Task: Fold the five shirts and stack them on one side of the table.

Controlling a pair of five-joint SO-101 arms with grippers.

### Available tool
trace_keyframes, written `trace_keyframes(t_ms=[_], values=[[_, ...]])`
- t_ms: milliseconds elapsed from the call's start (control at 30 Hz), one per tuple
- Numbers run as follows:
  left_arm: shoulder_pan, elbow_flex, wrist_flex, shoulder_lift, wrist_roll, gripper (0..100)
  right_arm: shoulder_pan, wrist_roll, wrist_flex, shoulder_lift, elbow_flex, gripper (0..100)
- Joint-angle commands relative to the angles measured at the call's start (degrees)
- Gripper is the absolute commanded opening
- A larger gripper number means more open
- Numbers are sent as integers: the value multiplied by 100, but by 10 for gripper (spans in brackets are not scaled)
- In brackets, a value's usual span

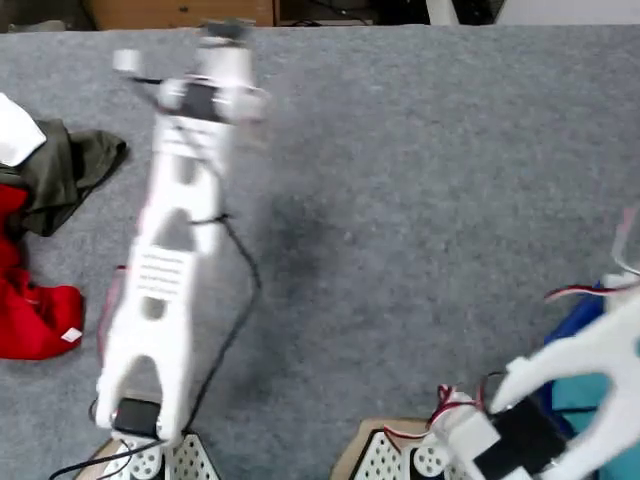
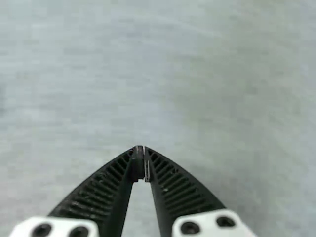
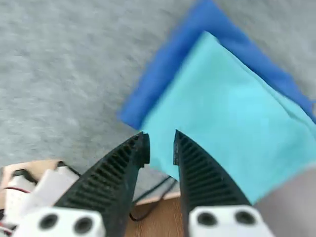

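Note:
A red shirt [image 1: 30,305], a dark olive shirt [image 1: 65,170] and a white shirt [image 1: 15,130] lie crumpled at the table's left edge. At the near right, a folded turquoise shirt [image 3: 232,123] rests on a folded blue shirt [image 3: 163,79]; both peek out under the right arm [image 1: 590,350]. My right gripper [image 3: 160,148] hovers over the turquoise shirt's edge, its jaws a little apart with nothing between them. The left arm stretches to the table's far side, where my left gripper [image 2: 139,165] is shut and empty above bare grey cloth.
Grey felt covers the table [image 1: 400,200], with wide free room in the middle and right. The arm bases and cables [image 1: 235,300] sit along the near edge. A wooden edge [image 3: 153,217] lies below the right gripper.

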Motion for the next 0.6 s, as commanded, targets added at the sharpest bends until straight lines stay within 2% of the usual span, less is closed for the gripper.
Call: trace_keyframes(t_ms=[0,267,467,567], values=[[-1389,176,88,-743,-53,24,-1112,-457,88,-453,409,100],[-3833,862,70,-1684,-941,24,-3495,-1415,-114,-699,1420,100],[-5301,844,70,-1815,-1705,32,-4110,-1459,-527,-664,1648,101],[-5881,844,70,-1798,-1829,98,-4277,-1319,-615,-664,1701,102]])
